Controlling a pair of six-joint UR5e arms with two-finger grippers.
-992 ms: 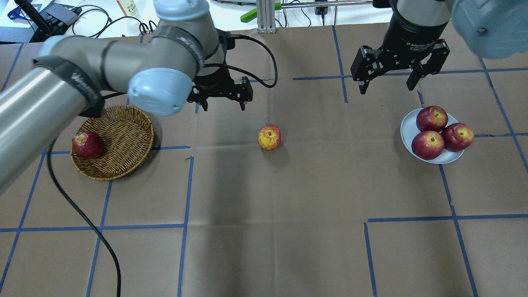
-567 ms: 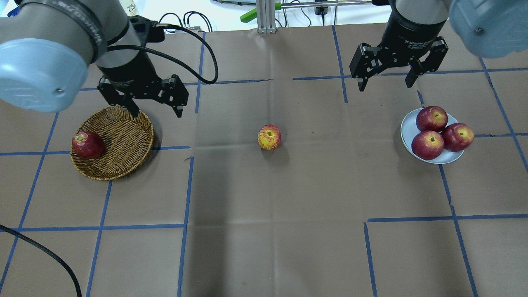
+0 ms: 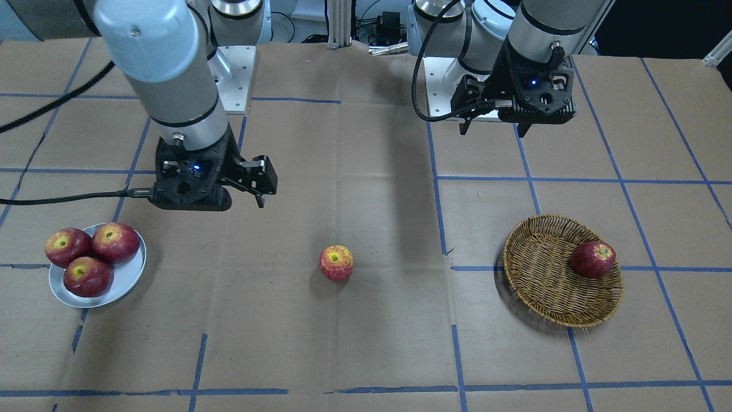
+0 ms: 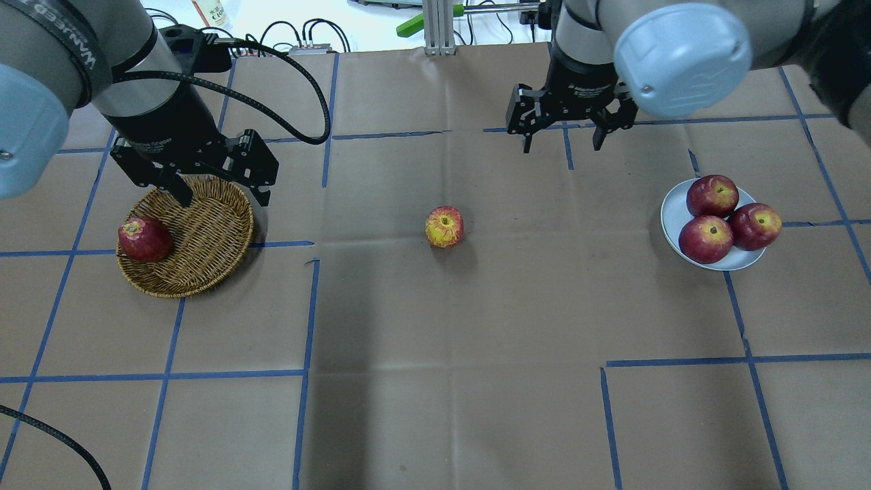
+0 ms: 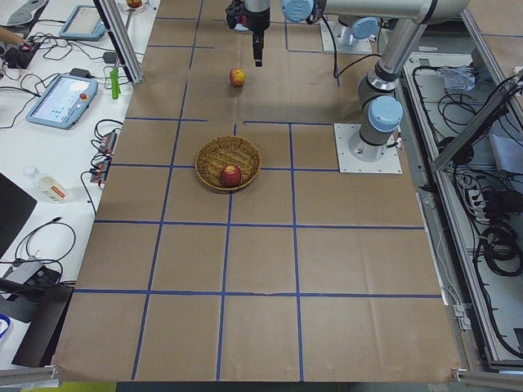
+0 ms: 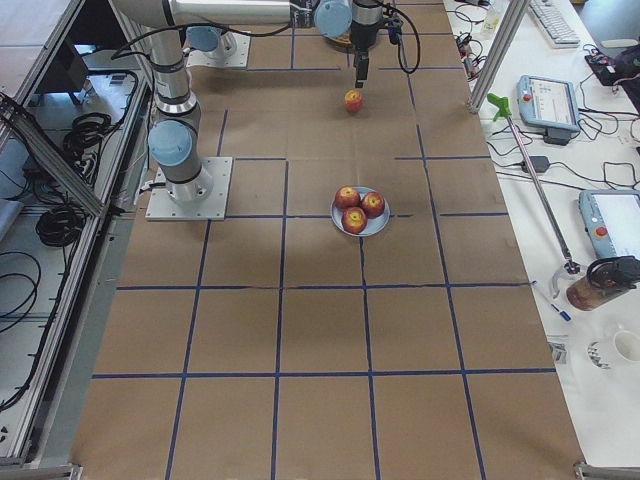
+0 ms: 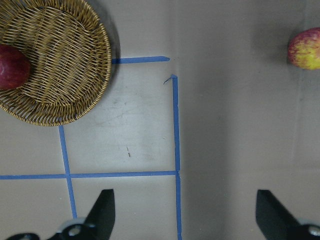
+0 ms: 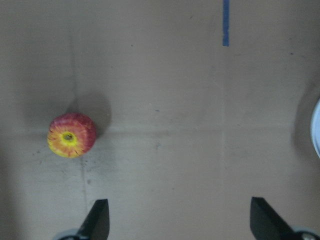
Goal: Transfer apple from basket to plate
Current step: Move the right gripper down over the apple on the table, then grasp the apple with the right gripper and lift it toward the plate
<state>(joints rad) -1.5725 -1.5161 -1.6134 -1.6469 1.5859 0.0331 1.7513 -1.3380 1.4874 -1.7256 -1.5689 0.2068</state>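
The pale streaky red-and-yellow apple (image 4: 444,226) lies on the bare table at mid-width, outside the basket; it also shows in the front view (image 3: 336,262) and both wrist views (image 7: 305,48) (image 8: 71,135). The wicker basket (image 4: 204,231) at the left holds one dark red apple (image 4: 144,239). The pale blue-grey plate (image 4: 670,218) at the right holds three deeper-red apples. My left gripper (image 4: 224,199) hangs open and empty high above the table, to the right of the basket. My right gripper (image 4: 562,144) is open and empty, behind and to the right of the pale apple.
Brown paper with blue tape lines covers the table (image 4: 435,381). A black cable (image 4: 299,75) loops from the left wrist over the back of the table. A metal post (image 4: 439,27) stands at the back edge.
My left gripper has swung left from behind the table's middle to high above the table, right of the basket. My right gripper has moved left, away from the plate, toward the middle. Both stay open.
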